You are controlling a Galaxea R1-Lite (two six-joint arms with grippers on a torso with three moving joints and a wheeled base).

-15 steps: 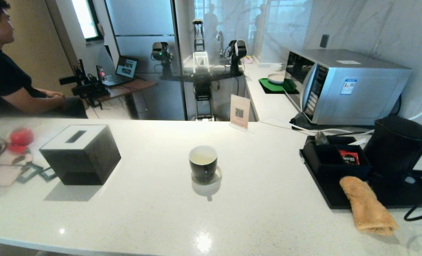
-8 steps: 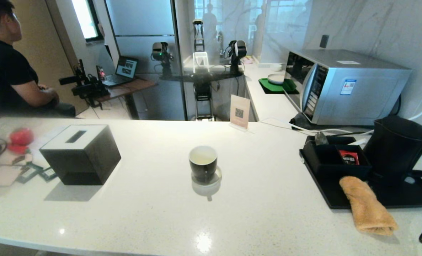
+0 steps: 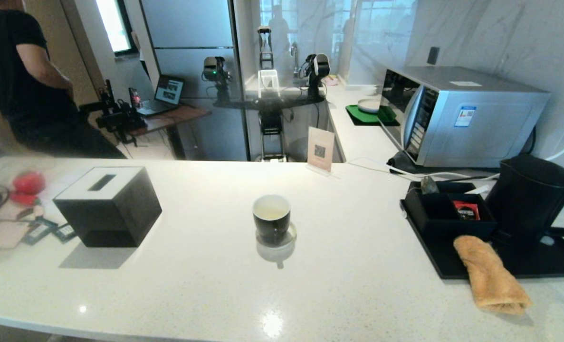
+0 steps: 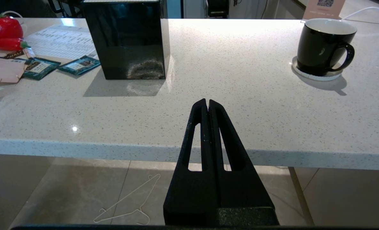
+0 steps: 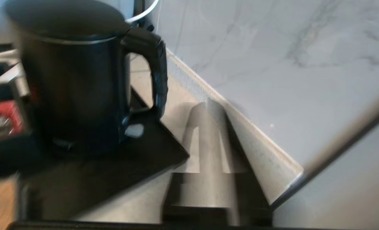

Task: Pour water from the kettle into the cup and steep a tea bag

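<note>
Two changes since the earlier head views: cable loop at the counter's [image 3: 310,285] right front edge gone from sight; man [image 3: 25,76] beyond the far left corner up from his seat, standing.

Cup [image 3: 272,219] — glossy black outside, white inside, on a pale coaster [image 3: 282,237] at mid-counter, well apart from every edge; pale yellowish water [image 3: 271,212] inside; handle showing in the left wrist view. No arm in the head view.

Kettle [image 3: 531,197] — matte black, lid shut, upright on the black tray [image 3: 524,266] at the counter's right edge, handle toward that edge.

Black compartment box [image 3: 445,213] on the tray's far-left part, just beside the kettle: red printed packet [image 3: 466,209] inside; grey-green tea bag [image 3: 429,185] at its far left corner.

Tan rolled cloth [image 3: 491,275] across the tray's front edge, half on the counter.

Black square-topped box [image 3: 107,205] toward the left edge, slot in its white top; teal sachets [image 3: 49,230] and red toy fruit [image 3: 27,183] nearer that edge.

Microwave [image 3: 457,114] past the far right corner.

Left gripper [image 4: 207,103] — clenched on nothing, parked before and below the front edge.

Right gripper [image 5: 208,108] — blurred, fingers pressed together with nothing between them, near the kettle's handle yet apart from it, beside the tray's corner.
</note>
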